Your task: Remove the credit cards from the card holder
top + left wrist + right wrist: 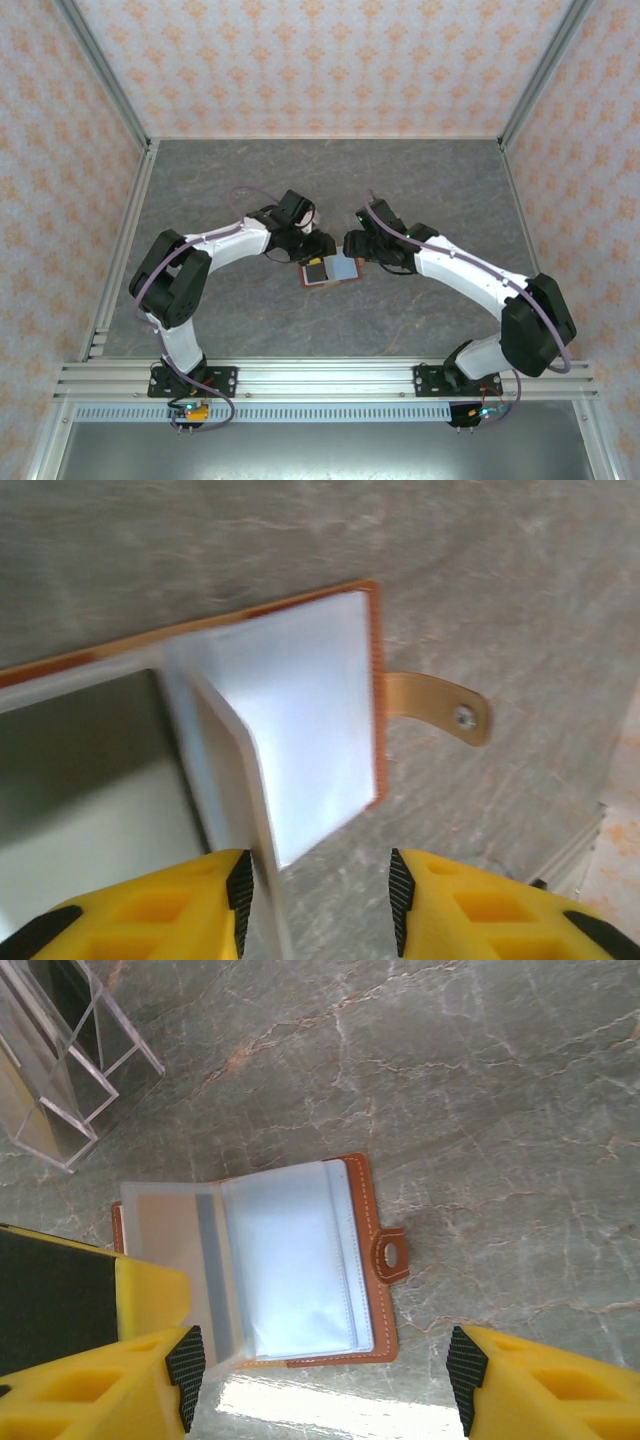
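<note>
The card holder (pixel 330 270) lies open on the grey table between both grippers, brown leather outside, pale blue-grey plastic sleeves inside. In the right wrist view the card holder (pixel 300 1260) shows a tan credit card (pixel 170 1250) with a grey stripe inside its left sleeve, and a leather tab (pixel 390 1254) at its right edge. My right gripper (pixel 325 1375) hangs part open over its near edge, and nothing is between the fingers. In the left wrist view a sleeve page (pixel 235 780) stands up beside the left pad of my open left gripper (pixel 318 895). A strap with a snap (pixel 445 710) sticks out.
A clear acrylic box (pixel 60 1050) stands on the table up and to the left of the card holder in the right wrist view. Patterned walls (pixel 320 60) and metal rails (pixel 125 250) fence the table (pixel 330 180). Both arms meet at mid-table.
</note>
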